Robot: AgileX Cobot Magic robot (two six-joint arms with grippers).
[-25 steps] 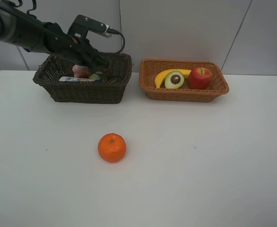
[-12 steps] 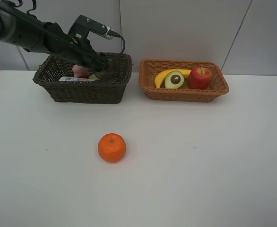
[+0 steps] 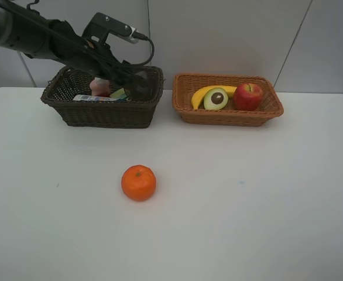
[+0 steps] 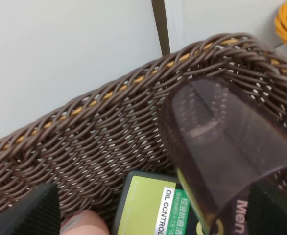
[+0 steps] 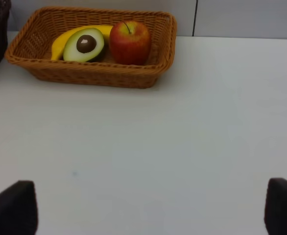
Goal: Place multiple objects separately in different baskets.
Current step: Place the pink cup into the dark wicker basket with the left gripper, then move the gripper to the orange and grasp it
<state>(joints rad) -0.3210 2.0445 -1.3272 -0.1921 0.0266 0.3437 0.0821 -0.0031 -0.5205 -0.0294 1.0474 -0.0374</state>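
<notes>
White surface [image 3: 230, 222] carries two baskets by grey wall. Left gripper [image 3: 137, 81] over dark brown basket [image 3: 101, 111], jaws spread wide, holding nothing; translucent mauve cup [image 4: 222, 147] sits between them, tilted on light green package. Right gripper jaws wide, empty. Orange [image 3: 139, 182] alone mid-surface; belongs in tan basket [image 3: 227, 114] beside apple [image 3: 247, 95]. Advice: lift straight up clear of rim, avoid snagging cup

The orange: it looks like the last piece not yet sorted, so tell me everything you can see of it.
The orange is round, bright and evenly coloured, with a small dark stem dimple on top. It looks whole and unmarked. It sits alone on the bare white table, in front of the dark basket, apart from both baskets. Nothing touches it but the table.
</notes>
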